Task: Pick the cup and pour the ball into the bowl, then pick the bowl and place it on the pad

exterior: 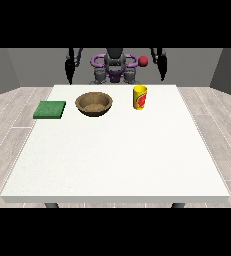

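Observation:
A yellow cup (140, 97) with a red mark on its side stands upright on the white table (117, 155), at the far right of centre. To its left sits a brown bowl (94, 104), with nothing visible inside. A flat green pad (50, 110) lies at the table's far left. A small red ball (143, 61) shows above and behind the cup, beside the robot's shoulder; what bears it is unclear. The hand at the view's left (69, 75) and the hand at the view's right (162, 72) hang behind the far edge, fingers straight, holding nothing.
The robot's torso (115, 67) stands behind the middle of the far edge. The table's near half is bare white surface. A wooden floor surrounds the table on both sides.

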Robot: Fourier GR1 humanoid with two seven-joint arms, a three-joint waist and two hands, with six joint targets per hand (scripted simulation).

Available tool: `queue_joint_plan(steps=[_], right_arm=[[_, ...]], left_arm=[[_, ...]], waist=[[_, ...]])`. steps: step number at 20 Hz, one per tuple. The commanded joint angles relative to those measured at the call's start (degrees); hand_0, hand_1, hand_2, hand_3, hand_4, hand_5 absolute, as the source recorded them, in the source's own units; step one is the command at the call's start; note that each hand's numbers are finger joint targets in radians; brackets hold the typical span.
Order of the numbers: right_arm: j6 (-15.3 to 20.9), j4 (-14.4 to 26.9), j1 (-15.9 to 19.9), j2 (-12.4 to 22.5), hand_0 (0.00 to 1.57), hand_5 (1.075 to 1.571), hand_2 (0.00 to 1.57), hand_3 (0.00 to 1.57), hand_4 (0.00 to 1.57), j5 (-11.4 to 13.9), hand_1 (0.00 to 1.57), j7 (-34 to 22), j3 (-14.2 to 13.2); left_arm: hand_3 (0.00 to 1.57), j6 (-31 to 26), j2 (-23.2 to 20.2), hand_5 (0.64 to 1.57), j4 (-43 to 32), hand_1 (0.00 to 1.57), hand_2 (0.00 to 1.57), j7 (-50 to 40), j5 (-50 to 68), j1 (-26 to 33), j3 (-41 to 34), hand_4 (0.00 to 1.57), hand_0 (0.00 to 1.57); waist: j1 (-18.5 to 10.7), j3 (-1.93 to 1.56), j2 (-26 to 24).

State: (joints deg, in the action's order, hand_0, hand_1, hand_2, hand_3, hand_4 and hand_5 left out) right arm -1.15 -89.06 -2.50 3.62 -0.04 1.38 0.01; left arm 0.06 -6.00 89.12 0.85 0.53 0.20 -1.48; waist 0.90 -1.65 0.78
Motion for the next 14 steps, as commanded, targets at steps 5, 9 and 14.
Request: queue_joint_plan(steps=[5, 9, 14], right_arm=[[-0.46, -6.17, 1.13, 1.96, 0.00, 1.570, 0.00, 0.00, 0.58, -0.51, 0.00, -4.43, -0.23], [1.07, -10.22, -8.26, -3.44, 0.00, 1.570, 0.00, 0.00, 0.52, -6.58, 0.00, -13.26, 1.22], [1.70, -21.36, -9.02, -1.83, 0.00, 1.569, 0.00, 0.00, 0.53, -9.65, 0.00, -19.97, -0.60]], left_arm=[[0.00, -0.63, -2.90, 1.562, 5.84, 0.00, 0.00, -4.90, 0.52, -0.93, -0.90, 0.00, 0.00], [0.00, -0.95, 5.20, 1.563, 12.38, 0.00, 0.00, -13.93, 7.74, 8.38, 3.91, 0.00, 0.00], [0.00, 1.11, 4.98, 1.551, 22.45, 0.00, 0.00, -17.96, 6.70, 12.72, 6.17, 0.00, 0.00]], waist=[[-0.56, 1.18, -14.88], [-1.20, 1.62, -28.46], [-1.84, 1.64, -24.12]])
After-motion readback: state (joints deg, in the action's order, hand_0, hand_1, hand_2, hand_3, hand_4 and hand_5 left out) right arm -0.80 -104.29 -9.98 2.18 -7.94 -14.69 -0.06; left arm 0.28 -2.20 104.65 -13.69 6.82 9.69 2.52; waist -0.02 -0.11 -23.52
